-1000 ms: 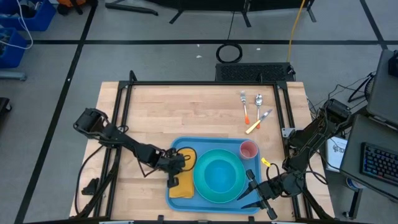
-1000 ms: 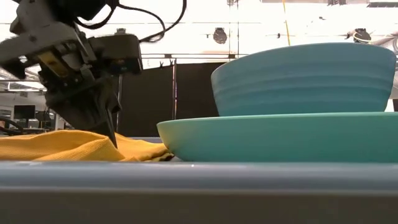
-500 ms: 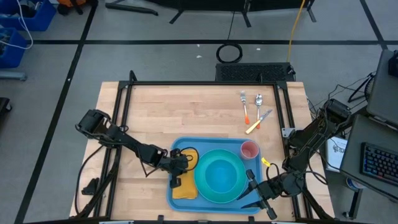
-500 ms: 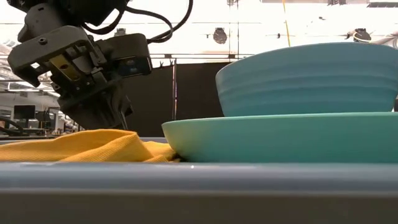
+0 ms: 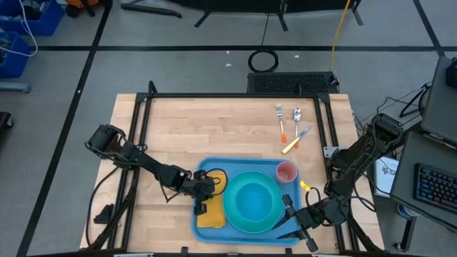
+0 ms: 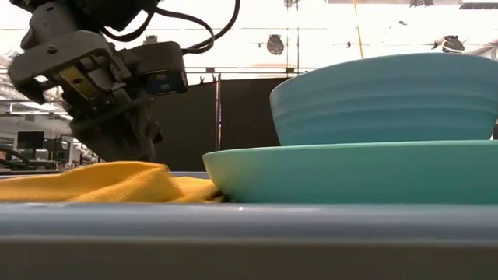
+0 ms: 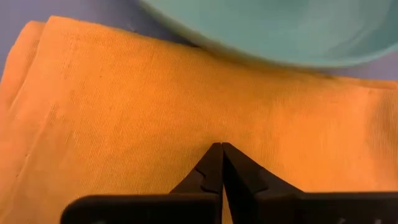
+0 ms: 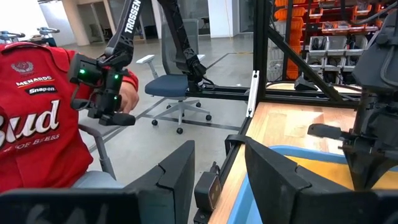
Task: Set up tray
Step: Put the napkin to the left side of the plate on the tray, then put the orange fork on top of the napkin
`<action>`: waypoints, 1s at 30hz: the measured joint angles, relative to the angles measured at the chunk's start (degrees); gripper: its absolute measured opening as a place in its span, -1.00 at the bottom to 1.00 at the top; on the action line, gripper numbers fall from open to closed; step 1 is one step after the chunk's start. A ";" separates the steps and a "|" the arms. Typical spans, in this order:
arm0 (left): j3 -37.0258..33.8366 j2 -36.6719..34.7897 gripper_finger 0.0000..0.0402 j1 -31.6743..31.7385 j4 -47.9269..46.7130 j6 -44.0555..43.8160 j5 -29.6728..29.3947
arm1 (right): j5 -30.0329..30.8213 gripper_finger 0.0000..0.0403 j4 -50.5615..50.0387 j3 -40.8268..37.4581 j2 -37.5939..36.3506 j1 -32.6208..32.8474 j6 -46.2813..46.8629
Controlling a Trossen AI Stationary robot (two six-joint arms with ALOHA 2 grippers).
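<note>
A: Where is the large flat blue plastic tray (image 5: 246, 171)?
B: At the table's near edge.
A: The left gripper (image 7: 221, 149)?
B: Closed, tips on the folded yellow cloth (image 7: 155, 118).
A: The right gripper (image 8: 214, 165)?
B: Open, empty, beside the tray's near right corner.

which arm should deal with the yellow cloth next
Left, probably. The left gripper is shut right over the yellow cloth on the tray. The right gripper, open, sits across the plate at the tray's opposite edge.

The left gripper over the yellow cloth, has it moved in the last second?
Yes. The left gripper has shifted slightly toward the teal plate.
</note>
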 joint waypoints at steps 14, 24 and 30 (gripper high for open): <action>-0.02 -8.79 -0.79 -0.15 -4.93 -0.31 -1.55 | -0.01 -0.34 -0.38 0.00 0.02 -0.15 0.13; 0.17 -10.83 -0.79 -3.79 6.43 3.75 -14.91 | -0.21 -0.34 -0.82 -0.02 0.02 -0.20 1.25; 0.11 -11.68 -0.79 -6.60 16.31 11.80 -18.64 | 5.39 -0.39 2.73 -0.02 0.02 -2.11 1.55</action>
